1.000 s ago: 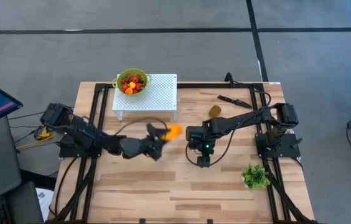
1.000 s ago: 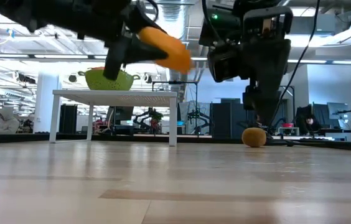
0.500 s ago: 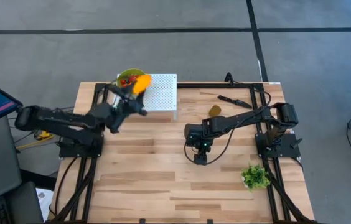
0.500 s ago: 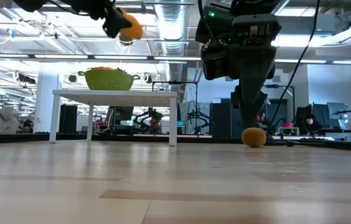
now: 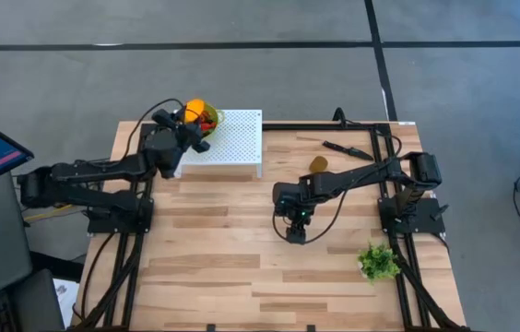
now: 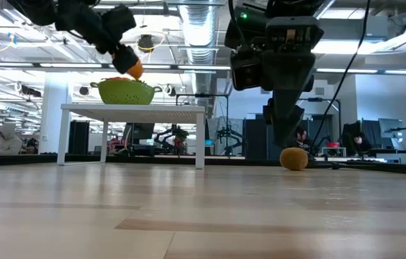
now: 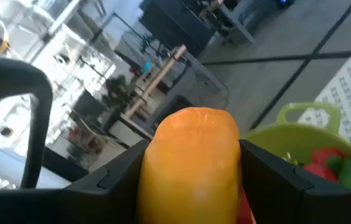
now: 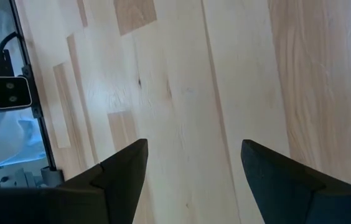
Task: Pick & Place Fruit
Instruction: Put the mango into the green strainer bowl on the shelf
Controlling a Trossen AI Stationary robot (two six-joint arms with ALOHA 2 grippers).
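Now the left claw (image 5: 189,123) is up over the far left part of the wooden worktop (image 5: 242,258), clenched on the elongated orange fruit (image 5: 195,110). In the high view this fruit is right above the green colander (image 5: 206,128), which stands on the white perforated stand (image 5: 237,138). In the low view the orange fruit hangs just above the rim of the colander, and I cannot tell if it touches the rim or not. The left wrist view shows the two dark fingers (image 7: 119,171) pressing on both sides of the fruit, with the green handle of the colander and some red berries (image 7: 322,158) beyond it. From above, red and orange small fruit pieces (image 5: 207,117) are visible inside the colander.

The right claw (image 5: 295,232) is near the middle of the worktop, pointing down, with its fingers spread apart and nothing between them. In the right wrist view only bare wood planks are seen between the two fingers (image 8: 122,168). In the low view it is hanging a little above the surface.

The brownish-olive kiwi-like fruit (image 5: 318,164) lies on the worktop behind the right arm, to the right of the white stand. Near it, toward the far right corner, lies the black knife (image 5: 345,148). The green leafy bunch (image 5: 379,262) rests on the right side, nearer to the front edge, well apart from both claws.
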